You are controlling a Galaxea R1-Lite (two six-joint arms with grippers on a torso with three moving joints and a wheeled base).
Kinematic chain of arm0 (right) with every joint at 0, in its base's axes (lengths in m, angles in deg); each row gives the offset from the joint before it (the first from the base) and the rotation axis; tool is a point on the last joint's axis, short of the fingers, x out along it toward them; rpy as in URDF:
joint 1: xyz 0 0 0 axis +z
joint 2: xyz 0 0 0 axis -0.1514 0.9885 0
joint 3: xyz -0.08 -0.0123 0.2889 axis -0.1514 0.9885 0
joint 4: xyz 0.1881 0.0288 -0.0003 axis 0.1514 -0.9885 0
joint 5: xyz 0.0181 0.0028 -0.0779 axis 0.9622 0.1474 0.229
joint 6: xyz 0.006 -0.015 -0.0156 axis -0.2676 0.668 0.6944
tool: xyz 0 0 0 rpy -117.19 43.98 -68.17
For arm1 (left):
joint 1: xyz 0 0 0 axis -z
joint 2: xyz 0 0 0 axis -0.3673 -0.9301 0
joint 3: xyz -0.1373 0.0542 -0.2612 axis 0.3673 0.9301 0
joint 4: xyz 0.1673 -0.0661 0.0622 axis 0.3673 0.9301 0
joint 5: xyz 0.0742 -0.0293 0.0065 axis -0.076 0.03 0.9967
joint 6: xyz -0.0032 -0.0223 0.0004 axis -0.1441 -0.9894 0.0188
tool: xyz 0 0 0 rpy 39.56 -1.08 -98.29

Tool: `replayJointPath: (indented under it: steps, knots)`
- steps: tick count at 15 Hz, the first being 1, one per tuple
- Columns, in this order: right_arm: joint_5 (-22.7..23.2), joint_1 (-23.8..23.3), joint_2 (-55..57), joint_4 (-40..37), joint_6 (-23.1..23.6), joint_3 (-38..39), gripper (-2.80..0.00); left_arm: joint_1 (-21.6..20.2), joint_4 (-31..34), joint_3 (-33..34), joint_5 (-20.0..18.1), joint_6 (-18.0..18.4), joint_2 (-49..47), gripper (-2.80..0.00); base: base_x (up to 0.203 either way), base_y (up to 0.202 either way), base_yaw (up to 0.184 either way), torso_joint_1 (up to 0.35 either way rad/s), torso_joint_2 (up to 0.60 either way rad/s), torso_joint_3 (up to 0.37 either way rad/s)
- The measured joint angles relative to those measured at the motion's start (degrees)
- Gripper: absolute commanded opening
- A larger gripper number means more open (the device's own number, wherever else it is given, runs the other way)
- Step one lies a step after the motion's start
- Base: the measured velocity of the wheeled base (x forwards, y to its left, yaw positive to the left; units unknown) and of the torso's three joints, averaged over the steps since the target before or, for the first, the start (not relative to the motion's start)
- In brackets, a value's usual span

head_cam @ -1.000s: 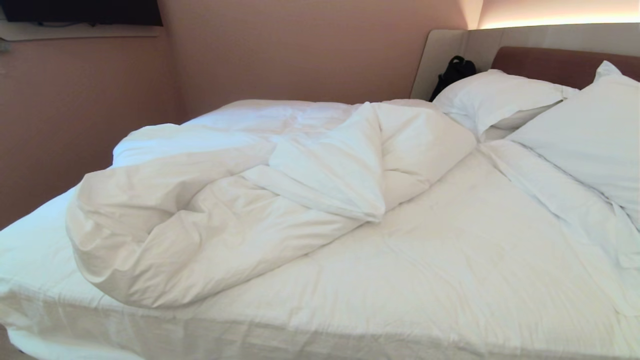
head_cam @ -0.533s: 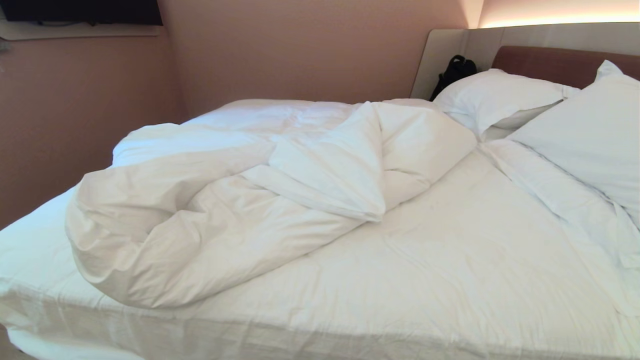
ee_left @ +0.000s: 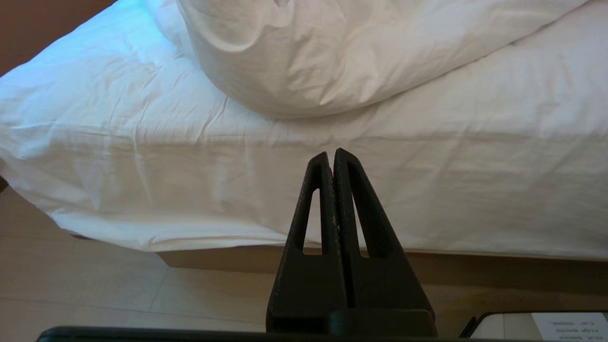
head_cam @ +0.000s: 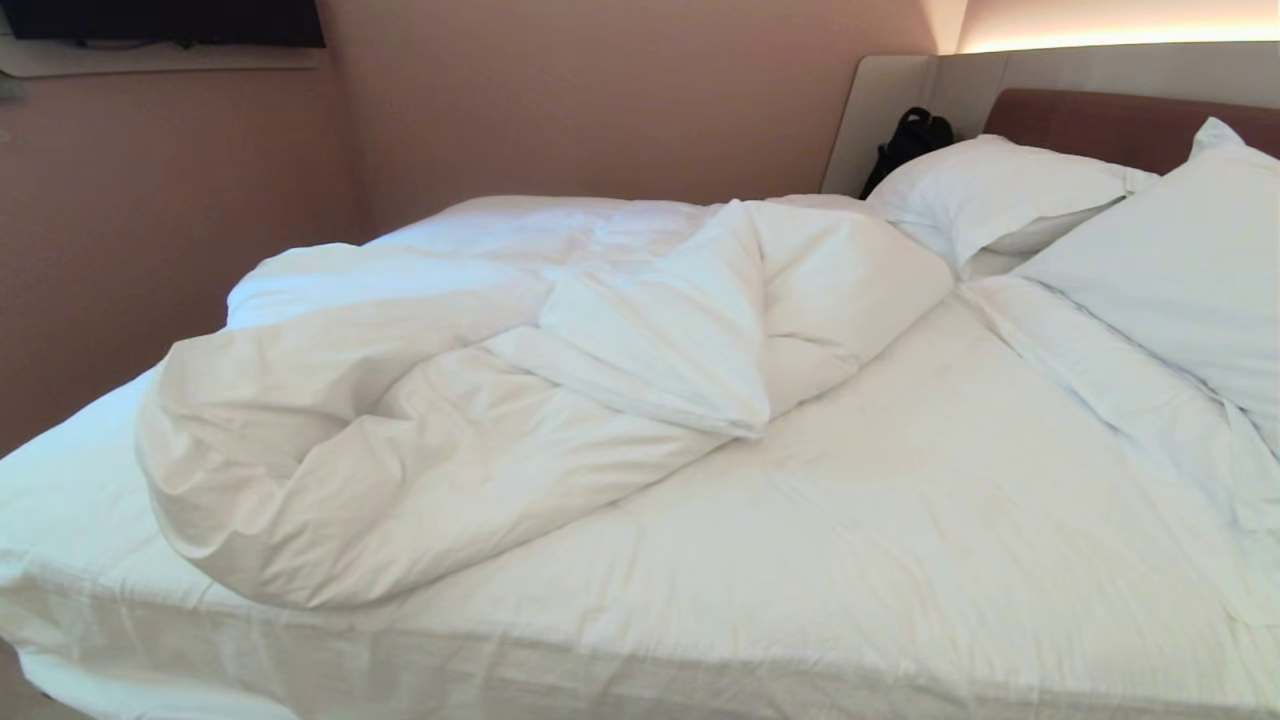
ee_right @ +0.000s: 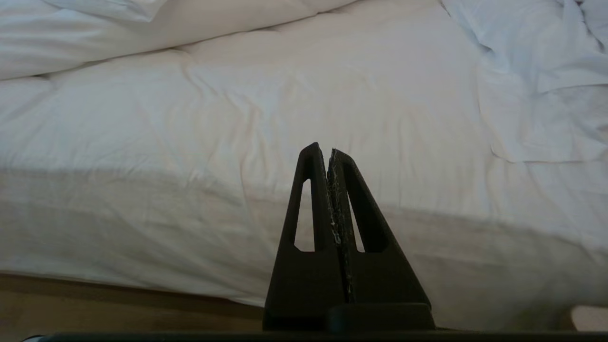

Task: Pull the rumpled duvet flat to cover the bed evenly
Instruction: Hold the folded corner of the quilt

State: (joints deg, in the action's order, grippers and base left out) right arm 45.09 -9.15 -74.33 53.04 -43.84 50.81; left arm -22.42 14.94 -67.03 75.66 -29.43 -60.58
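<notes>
The rumpled duvet [head_cam: 450, 400] lies bunched in a thick white heap on the left half of the bed [head_cam: 950, 520], folded over itself, with the sheeted mattress bare to its right. Neither gripper shows in the head view. My left gripper [ee_left: 331, 153] is shut and holds nothing. It hangs off the near side of the bed, pointing at the mattress edge below the duvet's [ee_left: 332, 57] lower bulge. My right gripper [ee_right: 323, 149] is also shut and holds nothing, in front of the bare sheet [ee_right: 237, 118], with the duvet's edge [ee_right: 118, 28] far beyond it.
Two white pillows [head_cam: 1000, 190] [head_cam: 1180, 270] lean at the padded headboard [head_cam: 1120, 125], with a loose white cloth [head_cam: 1120, 400] below them. A black bag [head_cam: 910, 140] sits in the corner. A wall [head_cam: 150, 220] stands close behind the bed. Beige floor [ee_left: 95, 285] and the plinth [ee_left: 213, 259] lie below the left gripper.
The whole head picture has shifted up very slightly, so the camera has moved a little. The duvet, the pillows and both arms have stayed as they were.
</notes>
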Motion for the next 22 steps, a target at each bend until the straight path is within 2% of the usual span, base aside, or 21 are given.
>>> replayJointPath:
  steps: [2,22]
  knots:
    - [-0.02,0.00,0.00,0.05,0.00,0.00,-2.80,0.00,-0.12,-0.10,-0.06,0.01,0.00,-2.80,-0.133,0.000,0.002,-0.004,0.00,0.005]
    - [0.00,0.00,0.00,0.06,-0.01,0.00,-2.80,0.02,-0.10,-0.10,0.14,-1.42,0.00,-2.80,0.000,0.000,0.000,0.000,0.00,0.000]
